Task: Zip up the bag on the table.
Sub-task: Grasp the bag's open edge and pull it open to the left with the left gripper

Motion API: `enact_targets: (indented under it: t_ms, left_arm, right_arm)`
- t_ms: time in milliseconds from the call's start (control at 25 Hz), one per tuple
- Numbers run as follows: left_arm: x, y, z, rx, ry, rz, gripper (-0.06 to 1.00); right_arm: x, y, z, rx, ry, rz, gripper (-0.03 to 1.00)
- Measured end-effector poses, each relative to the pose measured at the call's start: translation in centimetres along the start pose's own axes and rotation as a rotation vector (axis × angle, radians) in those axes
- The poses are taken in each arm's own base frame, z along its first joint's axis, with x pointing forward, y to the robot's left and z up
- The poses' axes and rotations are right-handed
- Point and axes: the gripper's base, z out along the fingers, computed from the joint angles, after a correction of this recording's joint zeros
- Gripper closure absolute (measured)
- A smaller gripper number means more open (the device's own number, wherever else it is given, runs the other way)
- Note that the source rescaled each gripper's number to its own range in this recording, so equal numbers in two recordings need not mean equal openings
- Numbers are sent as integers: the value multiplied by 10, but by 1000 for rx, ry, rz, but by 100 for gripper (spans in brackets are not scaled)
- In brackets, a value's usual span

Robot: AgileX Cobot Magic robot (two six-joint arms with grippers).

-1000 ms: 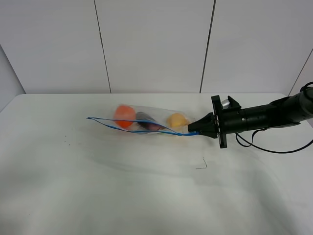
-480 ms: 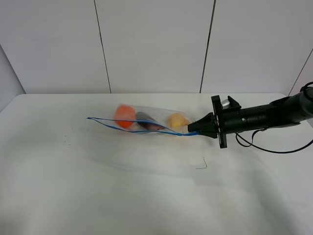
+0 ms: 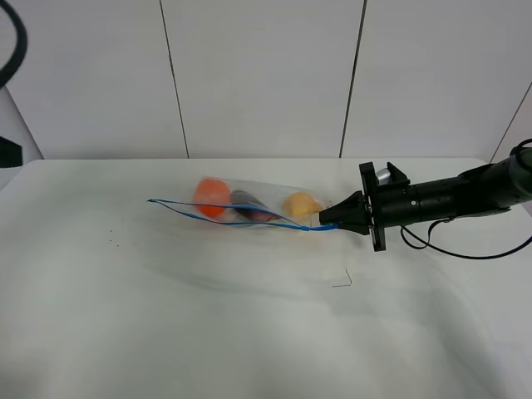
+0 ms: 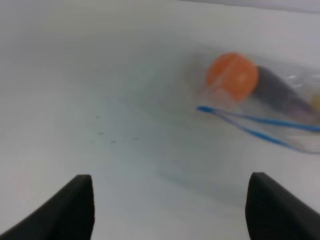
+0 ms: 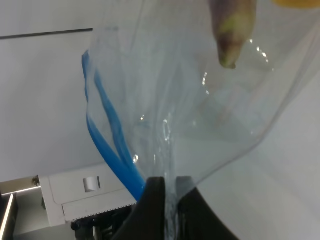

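Right gripper (image 3: 326, 220) is clamped on the bag (image 3: 249, 204) at its end nearest that arm. In the right wrist view the two fingers (image 5: 154, 200) pinch bunched clear film where the blue strip (image 5: 107, 135) runs in. Left gripper (image 4: 170, 210) has its fingers wide apart with nothing between them. It hangs over bare table (image 3: 249, 332), short of the bag's far end.

The bag lies on its side across the middle of the table, towards the back. The strip (image 3: 233, 218) runs along the edge facing the camera. Its two blue lines part between the ends, so I judge the mouth mostly open. Inside, in a row from the far end, are an orange (image 3: 212, 197), an eggplant (image 3: 252, 208) and a yellow fruit (image 3: 300, 204), which is nearest the clamped end.

The film looks thin, limp and slick, so it will likely crumple or slide rather than push. The fruit gives the bag some weight and helps pin it down, though round pieces may roll and drag the film. The strip is the stiffest part and the best place to take hold. With one end anchored, the free gripper should pinch both blue lines together and run along them. I cannot tell whether there is a slider.
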Motion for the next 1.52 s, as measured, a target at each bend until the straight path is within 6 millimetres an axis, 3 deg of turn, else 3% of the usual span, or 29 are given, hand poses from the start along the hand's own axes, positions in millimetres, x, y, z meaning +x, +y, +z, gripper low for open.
enact_targets:
  t_ms: [200, 400, 720, 880, 1040, 1320, 1520]
  left_arm:
    - [-6, -8, 23, 101, 23, -151, 13]
    - [-9, -12, 28, 157, 17, -179, 13]
    - [-9, -39, 27, 283, -35, 70, 13]
    - [-9, -59, 27, 344, -103, 274, 13]
    - [-10, -73, 40, 358, -168, 543, 13]
    - [-8, -88, 80, 289, -271, 1232, 13]
    - [-7, -90, 113, 200, -297, 1504, 13]
  right_arm:
    - [0, 0, 0, 0, 0, -6, 97]
    - [0, 0, 0, 0, 0, -10, 97]
    - [0, 0, 0, 0, 0, -13, 97]
    - [0, 0, 0, 0, 0, -13, 97]
    - [0, 0, 0, 0, 0, -13, 97]
    - [0, 0, 0, 0, 0, -13, 97]
    - [0, 0, 0, 0, 0, -13, 97]
